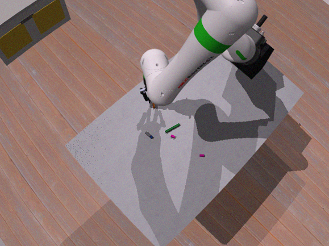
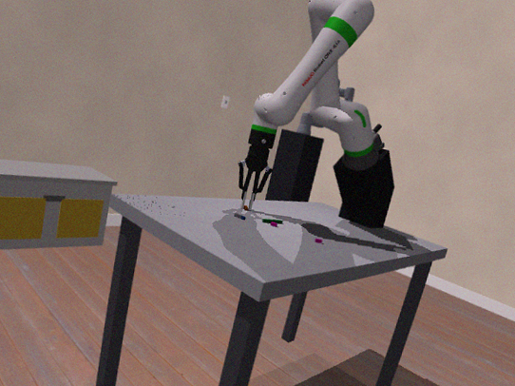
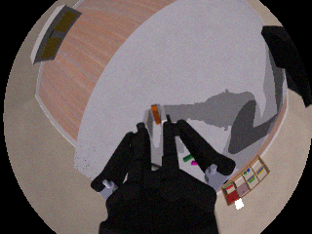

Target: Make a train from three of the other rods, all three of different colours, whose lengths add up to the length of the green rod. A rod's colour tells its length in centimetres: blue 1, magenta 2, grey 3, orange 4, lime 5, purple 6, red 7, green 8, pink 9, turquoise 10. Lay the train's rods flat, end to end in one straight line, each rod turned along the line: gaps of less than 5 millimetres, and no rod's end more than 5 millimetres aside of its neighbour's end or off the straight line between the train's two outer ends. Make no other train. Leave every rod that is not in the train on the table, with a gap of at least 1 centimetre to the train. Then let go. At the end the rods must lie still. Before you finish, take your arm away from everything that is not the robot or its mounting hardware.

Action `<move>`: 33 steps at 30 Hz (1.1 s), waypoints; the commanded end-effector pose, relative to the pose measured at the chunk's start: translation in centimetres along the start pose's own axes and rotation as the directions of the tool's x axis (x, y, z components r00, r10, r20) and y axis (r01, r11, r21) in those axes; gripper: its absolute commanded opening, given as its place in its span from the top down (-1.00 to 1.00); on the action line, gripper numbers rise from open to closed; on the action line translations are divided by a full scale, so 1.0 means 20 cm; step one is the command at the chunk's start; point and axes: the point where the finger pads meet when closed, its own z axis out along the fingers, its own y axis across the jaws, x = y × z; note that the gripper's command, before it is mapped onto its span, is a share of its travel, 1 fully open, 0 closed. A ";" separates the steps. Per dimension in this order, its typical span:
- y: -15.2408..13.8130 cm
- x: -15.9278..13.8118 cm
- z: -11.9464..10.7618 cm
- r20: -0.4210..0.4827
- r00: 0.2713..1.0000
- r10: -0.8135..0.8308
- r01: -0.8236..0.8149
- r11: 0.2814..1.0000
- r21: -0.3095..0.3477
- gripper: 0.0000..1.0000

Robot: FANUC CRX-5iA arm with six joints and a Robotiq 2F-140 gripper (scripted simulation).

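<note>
Orange rod [image 1: 153, 105] [image 2: 246, 207] [image 3: 156, 114] is seen between the tips of the gripper [image 1: 152, 106] [image 2: 247, 208] [image 3: 156, 113]; whether clenched cannot be told. "CRX-5iA" is printed on the arm [image 1: 190, 57] [image 2: 310, 64].

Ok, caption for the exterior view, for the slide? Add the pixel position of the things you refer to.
CRX-5iA over the table, its hand [image 2: 247, 207] low by the orange rod [image 2: 246, 208], green rod [image 2: 272, 221] and two magenta rods [image 2: 273, 224] nearby.

top view steep from high above, exterior farther back and lower, both sharing tabletop, wrist close, facing tabletop
</note>
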 end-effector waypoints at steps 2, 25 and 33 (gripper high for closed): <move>0.00 0.00 0.00 0.000 1.000 0.000 0.000 1.000 0.000 0.71; 0.00 0.00 0.00 0.000 1.000 0.000 0.000 1.000 0.000 0.94; 0.00 0.00 0.00 0.000 1.000 0.000 0.000 1.000 0.000 0.94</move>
